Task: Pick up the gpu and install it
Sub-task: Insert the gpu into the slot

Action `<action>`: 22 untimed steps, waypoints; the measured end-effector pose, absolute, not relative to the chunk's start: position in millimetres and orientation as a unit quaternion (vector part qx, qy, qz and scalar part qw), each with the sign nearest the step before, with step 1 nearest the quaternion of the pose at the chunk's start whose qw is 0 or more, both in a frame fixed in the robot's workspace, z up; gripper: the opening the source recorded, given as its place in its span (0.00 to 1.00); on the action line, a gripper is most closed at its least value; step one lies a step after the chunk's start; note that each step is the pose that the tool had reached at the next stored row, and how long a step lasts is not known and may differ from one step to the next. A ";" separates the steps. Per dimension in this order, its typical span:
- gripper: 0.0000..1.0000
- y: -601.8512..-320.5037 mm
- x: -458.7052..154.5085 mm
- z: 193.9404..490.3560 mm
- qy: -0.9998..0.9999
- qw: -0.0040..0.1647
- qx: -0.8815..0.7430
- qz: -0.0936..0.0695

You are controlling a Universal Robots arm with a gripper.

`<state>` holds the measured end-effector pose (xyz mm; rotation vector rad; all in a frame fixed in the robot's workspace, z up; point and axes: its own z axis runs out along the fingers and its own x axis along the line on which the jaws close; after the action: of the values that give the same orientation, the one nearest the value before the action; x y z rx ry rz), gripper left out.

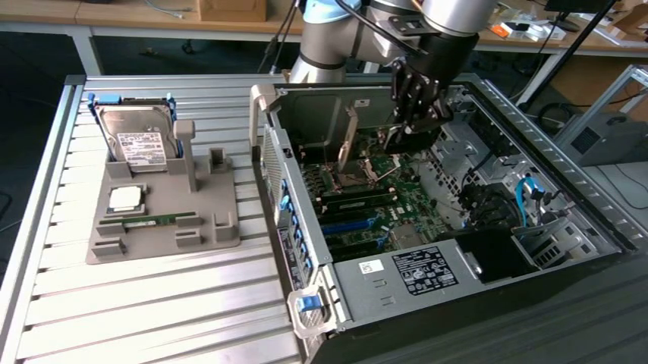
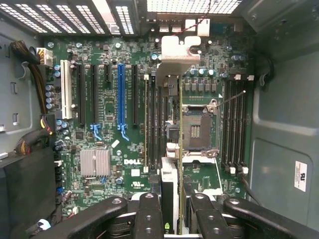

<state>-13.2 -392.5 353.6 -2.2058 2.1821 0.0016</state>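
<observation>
Black, jointed metal fingers (image 2: 148,214) of the gripper (image 2: 174,216) stand narrow, clamped on the gpu (image 2: 169,184). The gpu is a thin card seen edge-on, running straight out from between the fingers to its bent, shiny silver bracket. Beyond the tool lies the green motherboard (image 2: 107,117), flat and crowded with parts. A long blue slot (image 2: 120,94) and black slots lie on one side of the held card, and the square metal CPU socket (image 2: 197,130) is just beside it on the other. A ribbed silver heatsink (image 2: 94,162) sits near the fingers. Whether the card touches the board cannot be told. Tool and card hang inside the open grey steel computer case (image 1: 567,189).
</observation>
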 end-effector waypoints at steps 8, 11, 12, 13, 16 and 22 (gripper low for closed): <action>0.27 -396.2 -13.2 352.9 0.703 0.019 -0.711 0.000; 0.27 -397.1 -13.2 352.7 0.703 0.018 -0.711 -0.001; 0.27 -397.4 -13.2 352.6 0.703 0.018 -0.711 -0.001; 0.27 -397.7 -13.2 352.5 0.703 0.018 -0.711 -0.001; 0.27 -398.6 -13.2 352.2 0.703 0.017 -0.711 -0.002; 0.27 -400.0 -13.2 351.5 0.703 0.016 -0.711 -0.003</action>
<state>-13.2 -400.0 351.5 -2.2107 2.1867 -0.0086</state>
